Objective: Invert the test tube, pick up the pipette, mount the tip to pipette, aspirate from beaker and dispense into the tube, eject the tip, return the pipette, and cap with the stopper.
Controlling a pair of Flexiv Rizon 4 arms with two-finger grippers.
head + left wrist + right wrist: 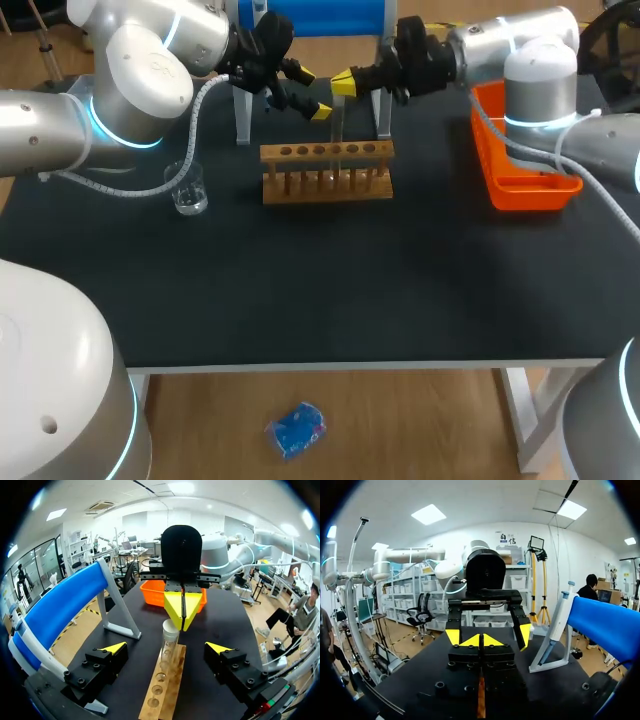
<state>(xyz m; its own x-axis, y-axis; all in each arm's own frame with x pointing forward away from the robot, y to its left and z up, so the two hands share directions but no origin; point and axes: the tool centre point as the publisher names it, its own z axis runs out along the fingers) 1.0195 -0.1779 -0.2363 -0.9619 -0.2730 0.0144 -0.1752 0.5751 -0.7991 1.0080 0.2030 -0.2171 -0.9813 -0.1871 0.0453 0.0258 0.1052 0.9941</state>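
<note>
At the middle of the black desk (300,280), a clear test tube (337,135) stands upright in a wooden rack (327,172). The right jaws, coming in from the right, are closed tip to tip, their yellow fingertips (343,83) right at the tube's mouth; whether they touch it cannot be told. The left jaws hang spread wide just beside them, above the rack. A glass beaker (187,188) sits left of the rack, an orange tray (530,190) to its right, a blue pipette stand (310,15) behind.
</note>
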